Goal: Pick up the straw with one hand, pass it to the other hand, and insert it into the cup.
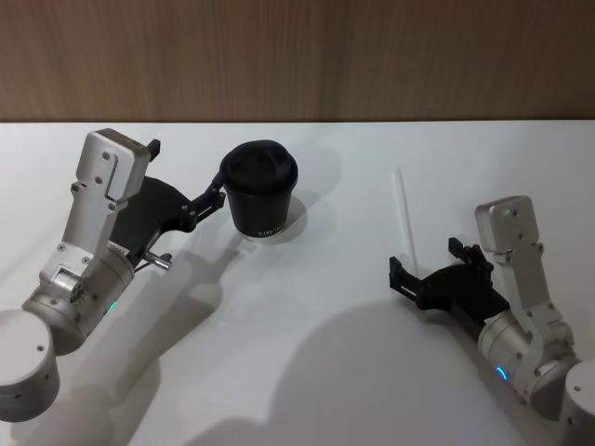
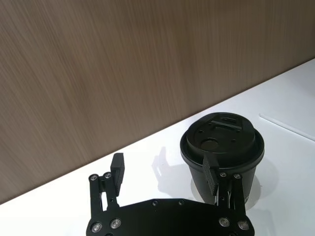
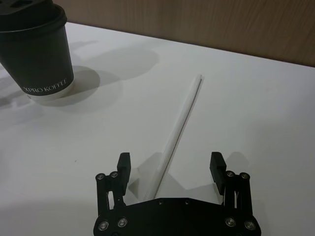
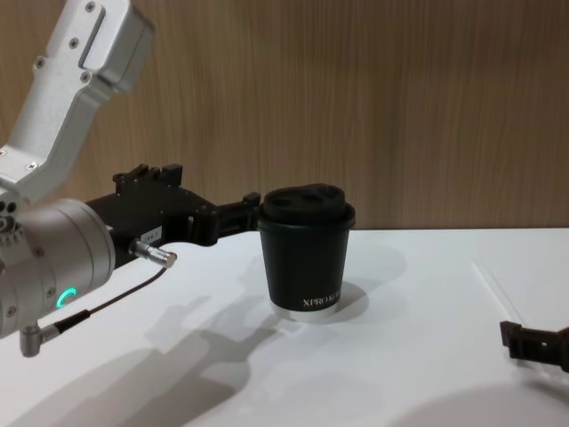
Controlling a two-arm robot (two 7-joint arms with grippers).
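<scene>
Right hand (image 3: 170, 159): low over the desk (image 1: 307, 362); fingers (image 3: 124, 164) spread to a wide gap and gripping nothing. The near end of the straw lay between them, apart from both.
Straw (image 3: 184, 115): thin, straight, white and translucent. It lay flat on the desk, well to the right of the cup, with its far end toward the wall.
Left hand (image 2: 164, 166): fingers set far apart, nothing held. One finger (image 2: 211, 173) was at the cup's side just below the lid rim; contact could not be confirmed. The cup stood outside the gap.
Cup (image 4: 307, 258): matte black paper, tapered, with a black domed lid, white base rim and small white lettering. It stood upright on the desk.
Desk: white, smooth, matte.
Wall (image 1: 297, 56): wood-grain panel, directly behind the desk.
</scene>
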